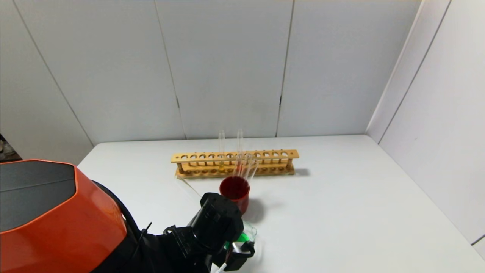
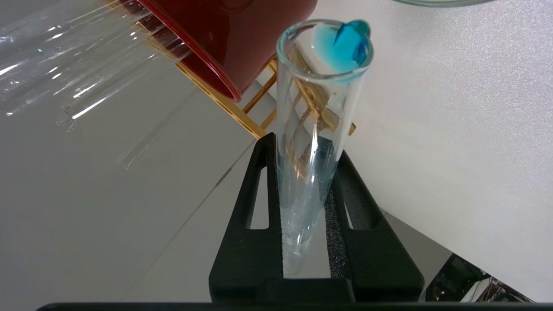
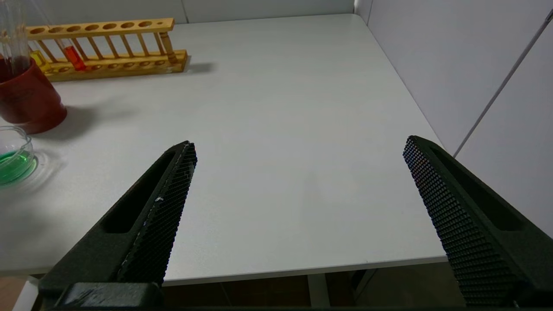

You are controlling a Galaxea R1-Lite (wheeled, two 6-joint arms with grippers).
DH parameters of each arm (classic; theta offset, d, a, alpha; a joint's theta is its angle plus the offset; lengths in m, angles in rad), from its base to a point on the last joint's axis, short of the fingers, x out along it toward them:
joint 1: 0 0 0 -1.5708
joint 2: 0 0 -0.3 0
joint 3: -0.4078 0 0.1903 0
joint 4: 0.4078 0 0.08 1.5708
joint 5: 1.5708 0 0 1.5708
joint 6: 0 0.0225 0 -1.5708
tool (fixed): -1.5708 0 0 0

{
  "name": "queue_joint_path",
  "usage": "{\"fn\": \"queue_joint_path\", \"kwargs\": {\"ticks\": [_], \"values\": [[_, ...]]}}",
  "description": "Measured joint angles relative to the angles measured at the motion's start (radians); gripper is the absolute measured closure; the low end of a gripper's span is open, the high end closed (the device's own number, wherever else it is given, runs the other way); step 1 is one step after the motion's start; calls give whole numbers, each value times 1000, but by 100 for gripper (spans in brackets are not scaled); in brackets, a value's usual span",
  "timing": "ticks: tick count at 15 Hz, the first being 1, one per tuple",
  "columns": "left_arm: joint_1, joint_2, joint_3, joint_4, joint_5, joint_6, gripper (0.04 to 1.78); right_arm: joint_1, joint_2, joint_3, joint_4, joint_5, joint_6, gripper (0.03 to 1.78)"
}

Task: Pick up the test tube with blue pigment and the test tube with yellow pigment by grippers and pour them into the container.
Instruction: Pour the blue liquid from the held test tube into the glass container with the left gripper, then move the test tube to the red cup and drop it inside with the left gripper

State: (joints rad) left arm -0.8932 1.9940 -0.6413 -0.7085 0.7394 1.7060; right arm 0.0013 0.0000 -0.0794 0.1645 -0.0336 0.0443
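Red cup (image 1: 234, 192) before wooden rack (image 1: 235, 163) (perhaps touching).

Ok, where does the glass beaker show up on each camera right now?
Head view: beaker low centre, partly hidden, just nearer than the red cup.
Left wrist view: only a sliver of its rim at the picture's edge, beyond the blue test tube gripped in the left hand.
Right wrist view: beaker, green liquid inside, beside the red cup.
Shared landmark: the red cup.

Lab bench setup, wooden test-tube rack (image 1: 235, 162), glass beaker (image 3: 15, 155), white partition walls (image 1: 227, 68)
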Motion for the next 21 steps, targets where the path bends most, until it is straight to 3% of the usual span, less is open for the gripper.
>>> {"fn": "queue_joint_path", "kwargs": {"ticks": [12,16,18,21], "values": [[-14,-24,4,-21,7,29,149,0,0,0,0,0,0,6],[-15,-40,-20,-137,7,20,149,0,0,0,0,0,0,6],[-13,-64,-48,-209,9,-40,149,0,0,0,0,0,0,6],[-13,-110,-77,-271,40,-252,149,0,0,0,0,0,0,6]]}}
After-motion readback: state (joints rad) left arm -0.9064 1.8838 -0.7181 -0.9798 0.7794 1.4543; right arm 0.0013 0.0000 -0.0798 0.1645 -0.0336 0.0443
